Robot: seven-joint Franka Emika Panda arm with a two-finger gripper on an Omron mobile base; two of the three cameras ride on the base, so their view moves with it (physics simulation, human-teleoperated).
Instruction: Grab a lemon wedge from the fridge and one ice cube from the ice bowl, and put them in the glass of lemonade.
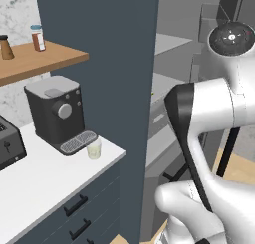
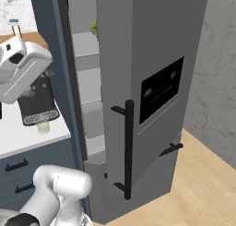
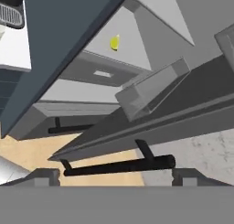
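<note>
The grey fridge [image 2: 152, 45] stands with its door swung open, showing grey shelves [image 1: 172, 41]. A tiny yellow lemon wedge [image 3: 114, 43] lies on one shelf, far ahead of my gripper [image 3: 116, 177]. The gripper's fingertips [image 3: 45, 176] stand wide apart, open and holding nothing. The door's black bar handle [image 3: 119, 165] runs just beyond them. The glass of lemonade [image 1: 93, 148] stands on the white counter in front of the coffee machine [image 1: 56, 113], also seen as the small glass [image 2: 44, 127]. The ice bowl and ice cube are out of view.
A dark blue cabinet panel [image 1: 99, 63] divides the counter [image 1: 45, 183] from the fridge. A toaster [image 1: 9, 147] sits at the counter's left, bottles on a wooden shelf [image 1: 45, 56] above. The door carries a black dispenser panel [image 2: 161, 89]. Wooden floor [image 2: 203, 188] lies to the right.
</note>
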